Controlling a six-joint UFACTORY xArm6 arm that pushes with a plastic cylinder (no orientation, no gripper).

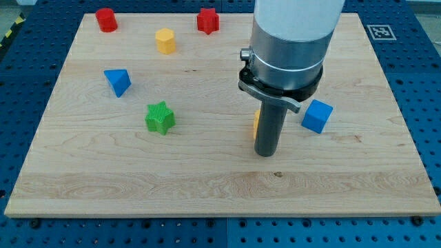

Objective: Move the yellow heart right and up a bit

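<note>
The yellow heart (256, 122) is mostly hidden behind my rod; only a thin yellow-orange sliver shows at the rod's left side, right of the board's middle. My tip (265, 153) rests on the board just below and in front of that sliver, touching or almost touching it. The arm's wide grey body covers the view's top centre-right.
A blue cube (317, 116) lies just right of the rod. A green star (160, 118) and a blue triangular block (118, 82) lie at the left. A yellow hexagon (165, 40), a red cylinder (106, 19) and a red star (207, 21) sit near the top edge of the wooden board (103, 172).
</note>
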